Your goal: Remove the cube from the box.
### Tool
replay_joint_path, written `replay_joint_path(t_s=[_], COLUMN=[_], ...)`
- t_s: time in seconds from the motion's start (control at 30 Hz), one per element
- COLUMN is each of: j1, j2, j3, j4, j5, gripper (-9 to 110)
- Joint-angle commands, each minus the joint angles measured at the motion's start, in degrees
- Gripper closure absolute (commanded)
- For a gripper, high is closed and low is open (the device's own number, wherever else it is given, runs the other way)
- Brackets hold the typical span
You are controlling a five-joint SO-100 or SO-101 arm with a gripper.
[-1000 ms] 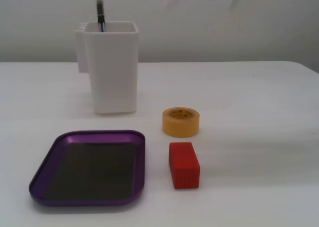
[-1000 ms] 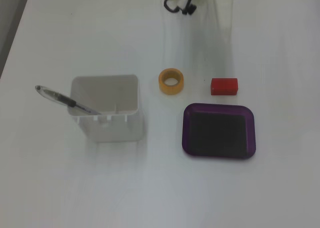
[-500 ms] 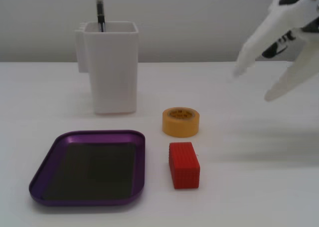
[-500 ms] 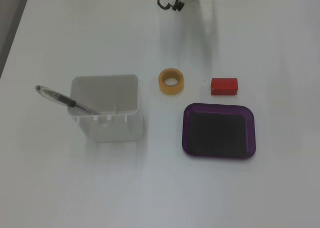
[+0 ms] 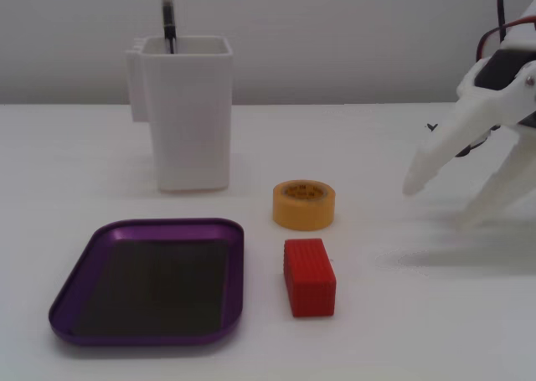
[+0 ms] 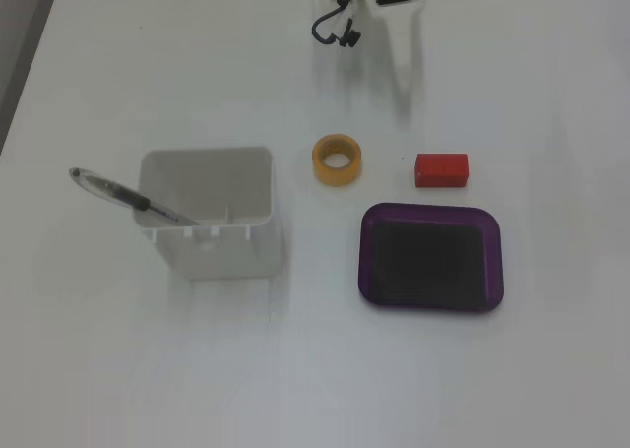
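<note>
The red ribbed cube [image 5: 309,276] lies on the white table just right of the box [image 5: 151,227], outside its rim. In the top-down fixed view the cube [image 6: 441,169] sits above the box [image 6: 430,211]. The box is a shallow purple tray with a dark, bare bottom. My white gripper [image 5: 440,203] hangs open at the right, low over the table, well apart from the cube and holding nothing. From above, one of its white fingers [image 6: 403,59] reaches down from the top edge toward the cube.
A yellow tape roll [image 5: 303,203] stands just behind the cube, also visible from above as the tape roll [image 6: 337,160]. A tall white container [image 5: 186,113] with a pen [image 5: 168,17] in it stands at the back left. Dark cables [image 6: 335,30] hang near the gripper.
The gripper came into the side view from the upper right and dropped lower toward the table, still open. Cube, box and tape roll have not moved.
</note>
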Motion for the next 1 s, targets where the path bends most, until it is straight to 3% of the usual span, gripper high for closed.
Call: replay_joint_path(t_s=[0.0,0.2,0.37,0.97], j1=[0.35,0.35,0.35,0.09], j2=[6.06,5.98,5.98,5.98], j3=[0.88,3.52,3.52,3.52], j4=[0.62,0.62,0.62,-0.09], j5=[-0.35,-0.35,-0.35,0.0], gripper=[85,87,103,100])
